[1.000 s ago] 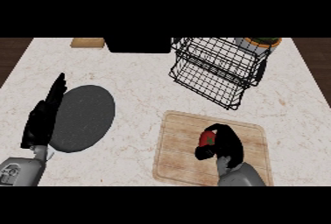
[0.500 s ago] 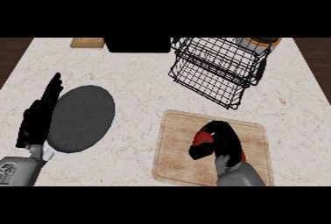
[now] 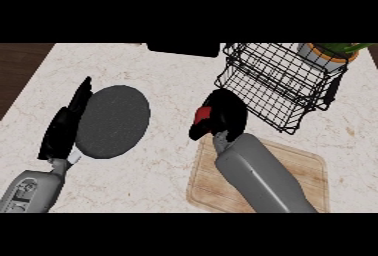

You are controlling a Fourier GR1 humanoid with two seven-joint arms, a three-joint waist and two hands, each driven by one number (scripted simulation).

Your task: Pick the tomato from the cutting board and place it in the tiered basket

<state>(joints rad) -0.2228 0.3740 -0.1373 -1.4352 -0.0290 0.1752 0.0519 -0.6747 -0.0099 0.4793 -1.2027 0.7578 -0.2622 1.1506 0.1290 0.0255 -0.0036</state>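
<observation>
- Near the desk's front edge, the cutting board (image 3: 295, 175) lies under the right forearm.
- The right hand (image 3: 221, 117) is curled round the tomato (image 3: 202, 115), a red patch, held above the desk.
- The basket (image 3: 284, 82) stands just beyond, toward the far right corner.
- The left hand (image 3: 63, 130) rests flat beside a dark plate (image 3: 114, 122).

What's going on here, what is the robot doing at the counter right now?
The robot's right hand is curled round a red tomato and holds it above the counter, between the wooden cutting board and the black wire tiered basket. The tomato is off the board but not yet in the basket. The left hand rests open at the left, beside a dark round plate, holding nothing.
</observation>
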